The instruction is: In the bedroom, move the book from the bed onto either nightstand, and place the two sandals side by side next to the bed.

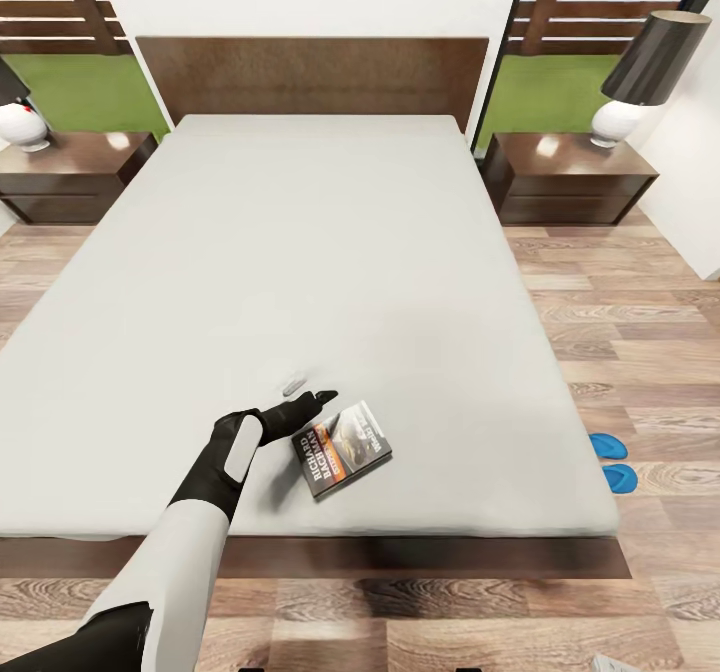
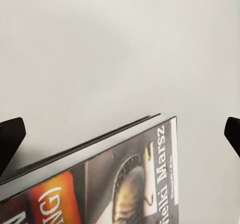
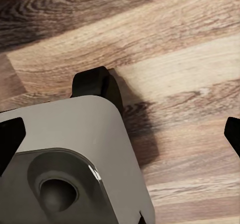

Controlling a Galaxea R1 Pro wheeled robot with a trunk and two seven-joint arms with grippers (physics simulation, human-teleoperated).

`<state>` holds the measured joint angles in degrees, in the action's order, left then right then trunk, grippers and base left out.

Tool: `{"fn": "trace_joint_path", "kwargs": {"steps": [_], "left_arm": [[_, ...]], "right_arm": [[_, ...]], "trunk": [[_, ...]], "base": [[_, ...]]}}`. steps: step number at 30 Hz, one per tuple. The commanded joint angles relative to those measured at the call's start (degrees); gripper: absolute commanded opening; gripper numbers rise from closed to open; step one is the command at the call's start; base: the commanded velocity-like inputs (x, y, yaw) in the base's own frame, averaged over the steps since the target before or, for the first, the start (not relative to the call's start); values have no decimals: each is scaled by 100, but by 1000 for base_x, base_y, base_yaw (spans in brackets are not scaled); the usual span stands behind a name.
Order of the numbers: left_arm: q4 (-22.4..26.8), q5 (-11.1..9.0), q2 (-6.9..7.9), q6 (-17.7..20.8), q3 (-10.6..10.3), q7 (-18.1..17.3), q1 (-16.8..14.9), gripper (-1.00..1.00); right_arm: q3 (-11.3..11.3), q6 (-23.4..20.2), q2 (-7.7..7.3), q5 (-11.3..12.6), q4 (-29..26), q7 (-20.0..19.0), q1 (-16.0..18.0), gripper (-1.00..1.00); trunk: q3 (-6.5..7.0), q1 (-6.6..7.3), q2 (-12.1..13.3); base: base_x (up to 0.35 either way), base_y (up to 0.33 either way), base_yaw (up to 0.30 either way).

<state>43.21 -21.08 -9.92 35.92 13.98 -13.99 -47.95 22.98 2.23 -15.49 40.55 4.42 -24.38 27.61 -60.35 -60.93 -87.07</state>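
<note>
One book (image 1: 341, 448) lay flat near the bed's (image 1: 330, 252) near edge — the left hand (image 1: 305, 399), fingers spread and released, reached just beside it, likely lining up a grasp; two sandals (image 1: 612, 461) waited on the floor at right.

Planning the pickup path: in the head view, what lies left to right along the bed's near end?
Left gripper → book → bare mattress of the bed → two sandals on the floor.

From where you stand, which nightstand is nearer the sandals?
The right-hand nightstand, under the lamp with the dark tilted shade. The two blue sandals lie on the floor off the bed's right side; the other nightstand is across the bed.
</note>
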Motion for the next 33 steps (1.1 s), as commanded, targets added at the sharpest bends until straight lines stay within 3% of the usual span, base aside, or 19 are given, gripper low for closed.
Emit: {"fn": "trace_joint_path", "kwargs": {"steps": [1,4,20,25,33], "left_arm": [[4,-10,-8,47,35,-16,-4,100],[4,-15,-8,47,35,-16,-4,100],[4,-17,-8,47,35,-16,-4,100],[4,-18,-8,47,35,-16,-4,100],[4,-18,-8,47,35,-21,-4,100]], "right_arm": [[49,23,2,50,23,-40,8,100],[49,23,2,50,23,-40,8,100],[49,23,2,50,23,-40,8,100],[49,23,2,50,23,-40,8,100],[49,23,2,50,23,-40,8,100]], "trunk": [[-21,-22,-42],[-75,-88,-162],[-75,-88,-162],[-165,-198,-363],[-165,-198,-363]], "base": [[0,0,0],[0,0,0],[0,0,0],[0,0,0],[0,0,0]]}}
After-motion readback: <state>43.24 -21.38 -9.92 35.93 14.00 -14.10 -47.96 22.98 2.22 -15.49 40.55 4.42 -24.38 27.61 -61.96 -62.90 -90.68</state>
